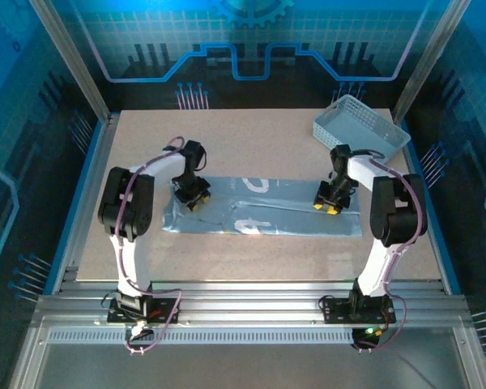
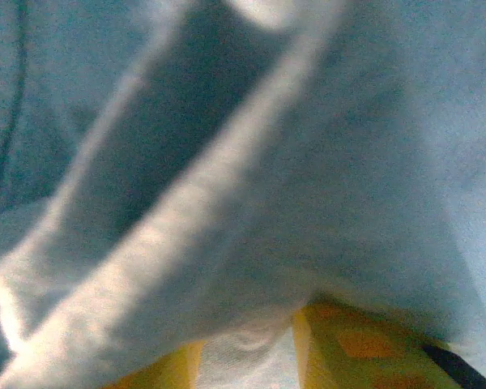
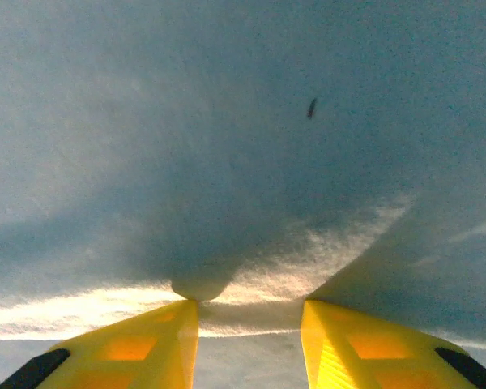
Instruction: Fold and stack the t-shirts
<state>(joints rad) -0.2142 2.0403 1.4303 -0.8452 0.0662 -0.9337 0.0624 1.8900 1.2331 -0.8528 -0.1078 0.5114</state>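
One pale grey-blue t-shirt (image 1: 292, 212) lies on the table as a long folded strip, with white lettering (image 1: 255, 185) showing. My left gripper (image 1: 193, 197) is down on its left end and my right gripper (image 1: 329, 203) on its right end. In the left wrist view, cloth (image 2: 348, 162) drapes over the yellow fingers (image 2: 348, 344) and fills the gap of the left gripper (image 2: 247, 344), whose jaws stand apart. In the right wrist view, the right gripper (image 3: 249, 312) is open, its yellow fingers (image 3: 146, 340) astride a folded cloth edge (image 3: 251, 320), with the t-shirt (image 3: 227, 121) spreading beyond.
A white lattice basket (image 1: 360, 126) sits tilted at the back right of the table (image 1: 251, 263), close behind the right arm. Metal frame posts stand at the back corners. Bare tabletop lies in front of and behind the shirt.
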